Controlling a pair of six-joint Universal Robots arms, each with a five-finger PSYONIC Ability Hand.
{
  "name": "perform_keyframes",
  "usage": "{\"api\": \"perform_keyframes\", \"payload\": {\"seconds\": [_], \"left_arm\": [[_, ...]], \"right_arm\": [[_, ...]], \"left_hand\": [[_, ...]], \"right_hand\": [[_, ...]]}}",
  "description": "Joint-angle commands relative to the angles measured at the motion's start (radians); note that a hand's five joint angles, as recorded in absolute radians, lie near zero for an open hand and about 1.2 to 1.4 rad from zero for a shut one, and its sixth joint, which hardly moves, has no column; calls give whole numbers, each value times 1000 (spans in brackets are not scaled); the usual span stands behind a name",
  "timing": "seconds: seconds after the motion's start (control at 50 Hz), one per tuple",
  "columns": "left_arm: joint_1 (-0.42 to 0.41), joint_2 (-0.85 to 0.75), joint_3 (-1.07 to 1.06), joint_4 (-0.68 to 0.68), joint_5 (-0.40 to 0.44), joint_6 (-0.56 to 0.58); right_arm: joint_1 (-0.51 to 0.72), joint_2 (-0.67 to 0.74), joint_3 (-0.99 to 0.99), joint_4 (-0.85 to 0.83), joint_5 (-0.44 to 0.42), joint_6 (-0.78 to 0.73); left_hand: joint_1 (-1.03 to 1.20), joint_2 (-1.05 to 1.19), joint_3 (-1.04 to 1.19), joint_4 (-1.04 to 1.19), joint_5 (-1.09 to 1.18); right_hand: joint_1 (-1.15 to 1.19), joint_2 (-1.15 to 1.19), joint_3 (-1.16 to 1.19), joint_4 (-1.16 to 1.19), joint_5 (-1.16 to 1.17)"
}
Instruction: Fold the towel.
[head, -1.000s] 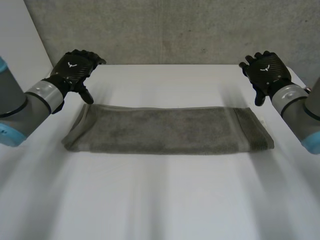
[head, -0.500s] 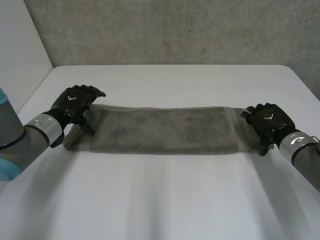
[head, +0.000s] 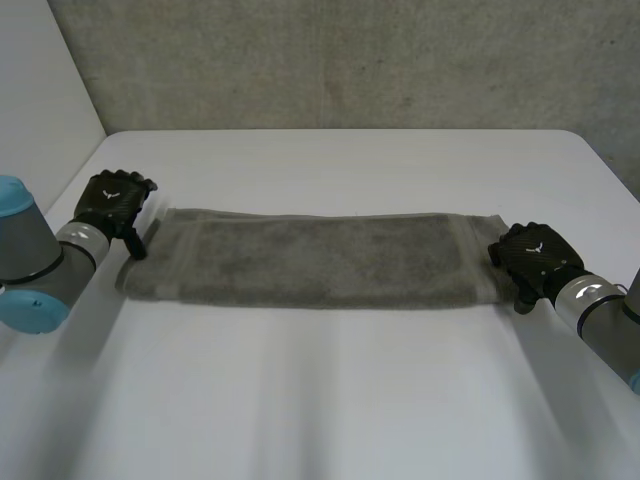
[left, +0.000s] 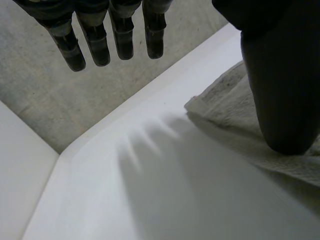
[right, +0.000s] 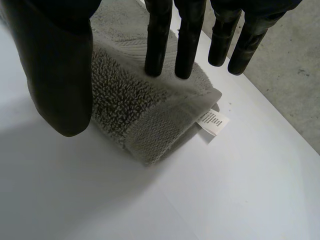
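Found a towel (head: 320, 258) spread flat across the surface (head: 330, 400), long side running left to right. Saw the left hand (head: 112, 203) at its left end, the right hand (head: 532, 257) at its right end. Noted a label (right: 212, 122) poking out beside the corner under the right hand's fingers (right: 189, 45).

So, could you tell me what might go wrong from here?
The left hand holds its fingers over bare table, only its thumb at the end of the towel, so closing may miss cloth. The right hand sits at the corner by the label; a pinch there may catch one layer.
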Motion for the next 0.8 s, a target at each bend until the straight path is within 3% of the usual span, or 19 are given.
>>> {"api": "perform_keyframes", "payload": {"seconds": [0.02,0.1,0.18,0.36,0.46,0.58,0.64,0.72,0.74,0.78,0.8], "left_arm": [[-8,51,-36,-11,-15,8],[-23,169,-109,-26,-12,-44],[-35,253,-180,-30,-6,-131],[-12,387,-289,-30,0,-199],[26,433,-344,-30,11,-199],[55,473,-396,-30,68,-201],[61,491,-416,-30,79,-202],[60,502,-429,-32,79,-204],[57,507,-432,-32,79,-205],[52,511,-433,-32,79,-207],[49,513,-433,-34,79,-208]], "right_arm": [[-3,1,1,0,0,-20],[-3,4,1,0,0,-23],[-14,7,-5,2,-1,-32],[-129,-39,9,65,-9,-152],[-270,-131,-28,129,-24,-251],[-284,-179,-115,144,-56,-276],[-251,-206,-158,154,-55,-268],[-45,-217,-212,144,-46,-222],[-44,-217,-212,144,-46,-222],[127,-191,-250,141,-10,-205],[127,-191,-250,141,-10,-205]], "left_hand": [[-119,-65,-45,-56,-51],[-119,-65,-45,-56,-51],[-119,-65,-45,-56,-51],[-119,-65,-45,-56,-51],[-119,-65,-45,-56,-51],[-119,-65,-45,-56,-51],[-119,-65,-45,-56,-51],[-119,-65,-45,-56,-51],[-119,-65,-45,-56,-51],[-119,-65,-45,-56,-51],[-119,-65,-45,-56,-51]], "right_hand": [[263,268,-33,-53,263],[432,436,-33,-53,431],[776,780,-33,-53,775],[777,782,-33,-53,777],[777,782,-33,-53,777],[777,782,-33,-53,777],[777,782,-33,-53,777],[777,782,-33,-53,777],[777,782,-33,-53,777],[777,782,-33,-53,777],[777,782,-33,-53,777]]}}
